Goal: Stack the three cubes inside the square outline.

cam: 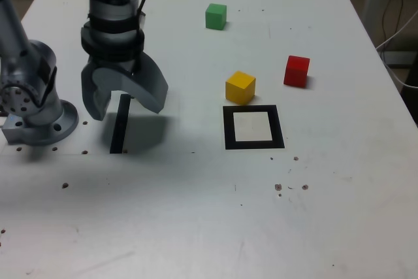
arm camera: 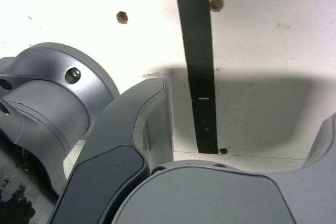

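A white table (cam: 196,227) carries a straight black strip (cam: 119,125) lying flat toward the exterior view's left edge. Small dark screw holes (cam: 290,186) dot the surface toward the near edge. Cables (cam: 398,4) hang beyond the far right corner.

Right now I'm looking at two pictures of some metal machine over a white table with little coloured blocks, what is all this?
It is a robot arm with a two-fingered gripper. The exterior view comes from a camera beside the table; the wrist view comes from a camera on the arm, looking down past the open jaws at a black strip. On the table lie a green cube, a yellow cube and a red cube, all apart, and a black square outline with a white centre, empty. The gripper holds nothing.
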You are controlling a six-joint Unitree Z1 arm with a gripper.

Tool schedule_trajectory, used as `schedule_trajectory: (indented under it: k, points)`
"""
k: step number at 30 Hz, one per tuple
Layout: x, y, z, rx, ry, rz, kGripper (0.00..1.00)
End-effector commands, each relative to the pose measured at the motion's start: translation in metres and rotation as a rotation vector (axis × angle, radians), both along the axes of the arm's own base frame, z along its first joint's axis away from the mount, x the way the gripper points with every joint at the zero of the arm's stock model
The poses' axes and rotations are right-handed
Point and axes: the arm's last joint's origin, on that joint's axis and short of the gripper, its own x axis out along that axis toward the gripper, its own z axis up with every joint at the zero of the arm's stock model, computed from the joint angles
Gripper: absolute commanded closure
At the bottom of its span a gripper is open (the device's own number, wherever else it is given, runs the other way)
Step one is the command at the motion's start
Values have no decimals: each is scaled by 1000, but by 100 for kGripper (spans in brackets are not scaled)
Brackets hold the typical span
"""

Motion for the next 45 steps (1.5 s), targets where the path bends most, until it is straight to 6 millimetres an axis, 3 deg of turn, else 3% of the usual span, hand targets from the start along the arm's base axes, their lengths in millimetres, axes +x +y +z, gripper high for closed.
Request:
schedule_trajectory:
  k: [1,27,45]
  points:
    - [6,1,0,0,10,-3,1]
    - [109,8,54,49,-54,-50,1]
    - [181,57,70,47,-69,-60,0]
